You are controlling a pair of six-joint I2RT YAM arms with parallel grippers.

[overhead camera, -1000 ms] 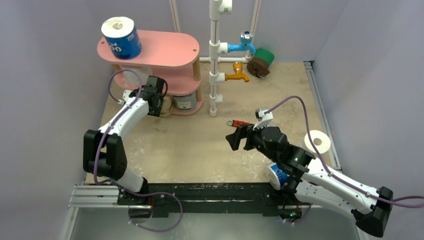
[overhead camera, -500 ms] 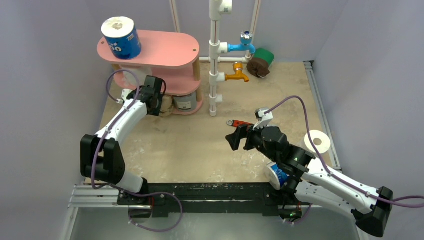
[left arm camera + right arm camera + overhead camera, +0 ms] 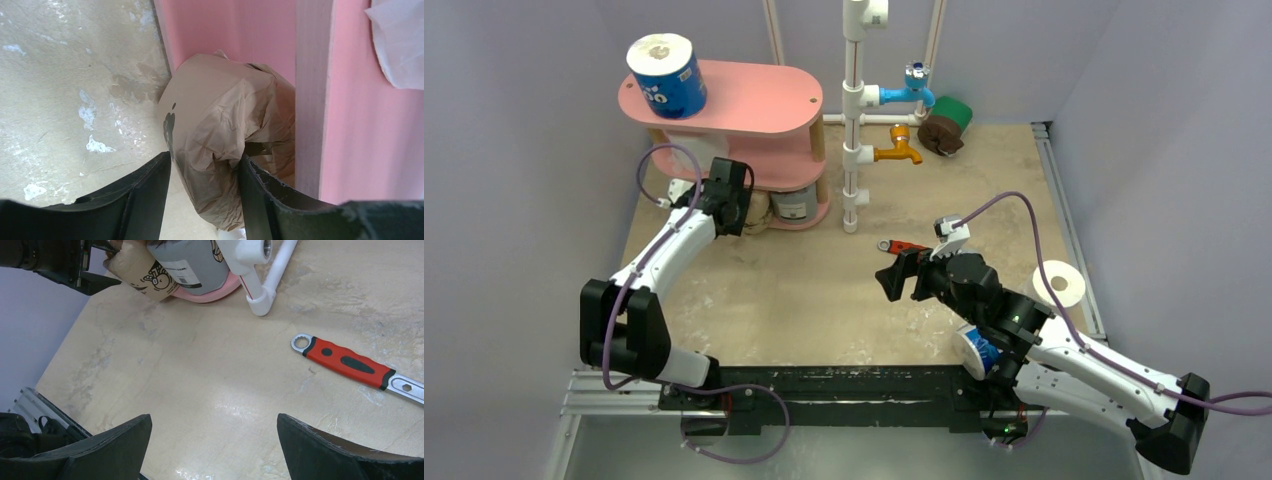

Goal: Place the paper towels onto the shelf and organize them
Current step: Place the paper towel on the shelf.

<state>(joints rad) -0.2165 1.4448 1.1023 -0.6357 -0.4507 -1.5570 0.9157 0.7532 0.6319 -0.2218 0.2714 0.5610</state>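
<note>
Brown crinkled wrapper fills the gap between the fingers of the left gripper (image 3: 204,159). This brown roll (image 3: 220,135) sits at the near edge of the shelf (image 3: 370,140), on the bottom board beside a grey roll. Both fingers flank it closely, but whether they clamp it is unclear. Its tucked end shows by the right finger. From the right wrist it seems to lean away from the grey roll (image 3: 192,262) next to it. Its far side is hidden under the board. The right gripper (image 3: 214,416) is spread wide over the table (image 3: 210,365), holding nothing, near the wrench (image 3: 350,362).
</note>
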